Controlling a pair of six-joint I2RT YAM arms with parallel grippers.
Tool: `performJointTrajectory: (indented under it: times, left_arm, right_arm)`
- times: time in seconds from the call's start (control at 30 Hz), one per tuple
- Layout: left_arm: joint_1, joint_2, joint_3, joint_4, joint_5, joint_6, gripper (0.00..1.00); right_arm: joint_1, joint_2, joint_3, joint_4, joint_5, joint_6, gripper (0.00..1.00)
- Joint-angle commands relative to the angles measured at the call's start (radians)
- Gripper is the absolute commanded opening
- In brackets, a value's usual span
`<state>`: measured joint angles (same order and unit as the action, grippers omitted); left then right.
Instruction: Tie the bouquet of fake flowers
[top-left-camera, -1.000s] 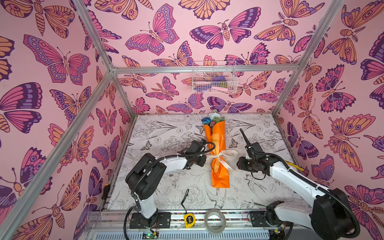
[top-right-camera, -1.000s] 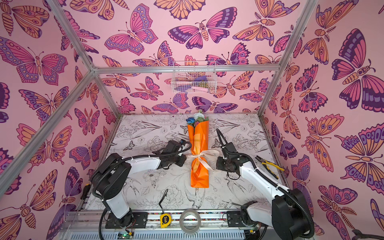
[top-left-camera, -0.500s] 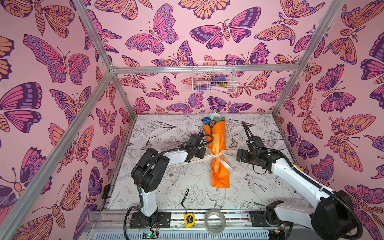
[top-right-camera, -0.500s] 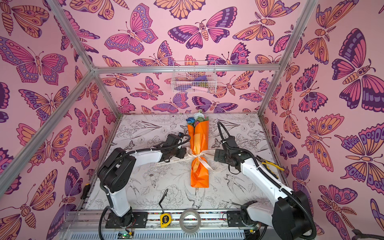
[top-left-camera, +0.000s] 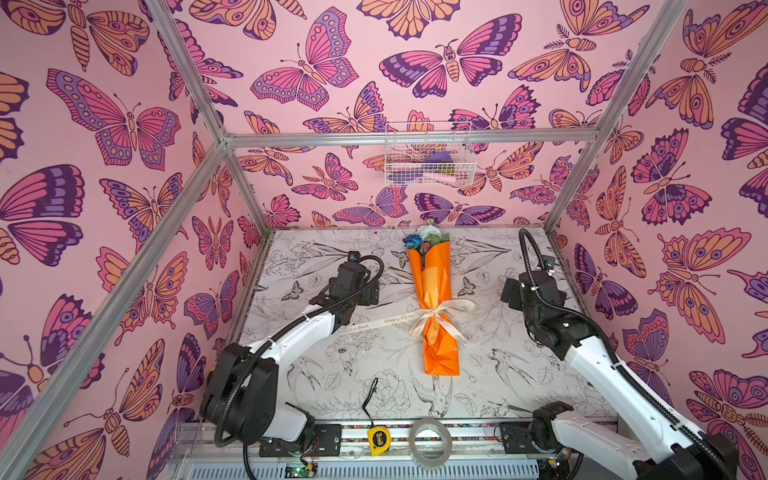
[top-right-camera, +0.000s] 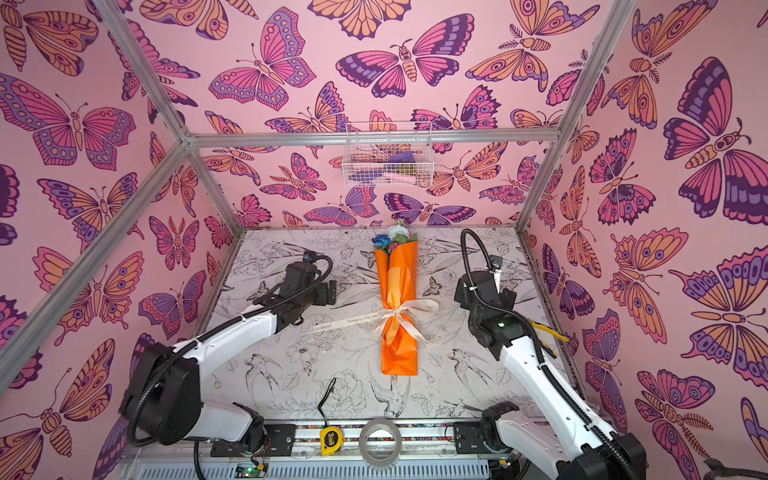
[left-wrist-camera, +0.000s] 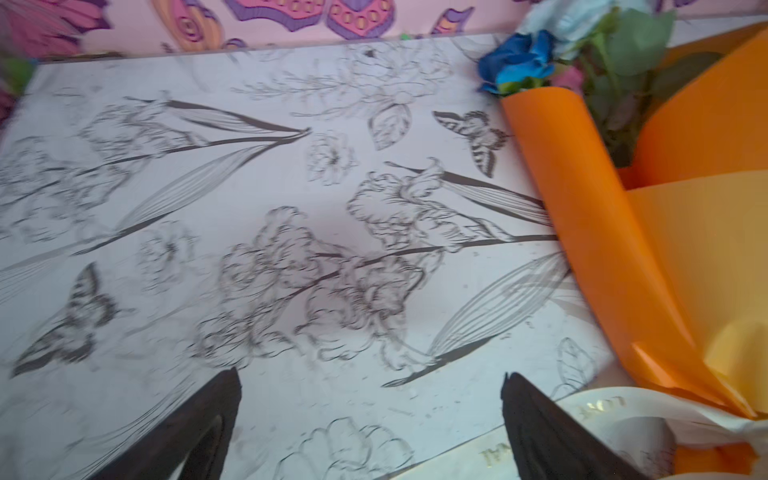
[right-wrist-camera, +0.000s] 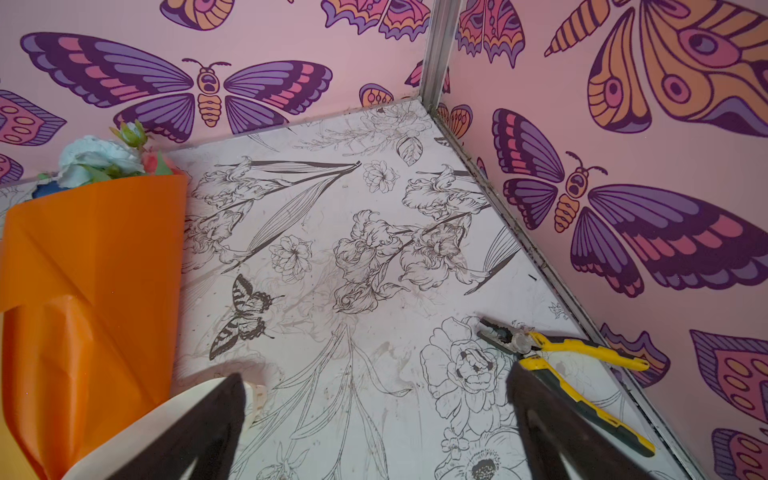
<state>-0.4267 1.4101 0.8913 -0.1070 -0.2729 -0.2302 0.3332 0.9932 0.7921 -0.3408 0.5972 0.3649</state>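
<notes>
On the white flower-printed table (top-left-camera: 332, 374), dead centre, a bouquet of fake flowers (top-left-camera: 430, 282) in glossy orange paper lies flat, blooms toward 12 o'clock, foot toward 6. A cream printed ribbon (top-left-camera: 386, 322) is bowed round its waist and looks tied. At its 9 o'clock the left gripper (left-wrist-camera: 370, 378), at 3 o'clock the right gripper (right-wrist-camera: 374, 374): both gape wide, empty, clear of it. Likely light; paper slick and crush-prone, stems stiffer. Best held gently at the ribboned waist.

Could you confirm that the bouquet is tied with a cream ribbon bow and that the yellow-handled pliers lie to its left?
Not quite: the yellow-handled pliers lie to its right, as a top view shows. The bouquet is indeed tied with a cream ribbon bow.
</notes>
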Motion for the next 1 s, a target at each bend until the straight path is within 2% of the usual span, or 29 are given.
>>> performJointTrajectory:
  times: [0.0, 0.17, 0.3, 0.37, 0.5, 0.67, 0.83, 0.97]
  left_arm:
    - [0.049, -0.117, -0.075, -0.068, -0.179, -0.012, 1.0]
    - [0.15, -0.355, -0.224, 0.009, -0.337, 0.013, 1.0]
    - [0.222, -0.498, -0.401, 0.181, -0.44, 0.074, 1.0]
    - [0.25, -0.55, -0.484, 0.28, -0.454, 0.111, 1.0]
    - [0.301, -0.619, -0.636, 0.432, -0.408, 0.175, 1.0]
    - [0.335, -0.629, -0.705, 0.525, -0.297, 0.194, 1.0]
    - [0.34, -0.533, -0.756, 0.727, -0.139, 0.221, 1.0]
    - [0.342, -0.419, -0.766, 0.868, -0.09, 0.249, 1.0]
  right_arm:
    - [-0.004, -0.016, -0.08, 0.179, 0.073, -0.134, 0.99]
    - [-0.006, -0.006, -0.141, 0.299, 0.097, -0.225, 0.99]
    - [-0.009, 0.003, -0.216, 0.465, 0.129, -0.307, 0.99]
    - [-0.024, 0.002, -0.269, 0.559, 0.111, -0.331, 0.99]
    - [-0.077, 0.007, -0.371, 0.703, 0.034, -0.343, 0.99]
    - [-0.121, 0.005, -0.462, 0.805, -0.047, -0.338, 0.99]
    - [-0.154, 0.044, -0.488, 0.859, -0.123, -0.332, 0.99]
    - [-0.171, 0.092, -0.49, 0.906, -0.147, -0.342, 0.99]
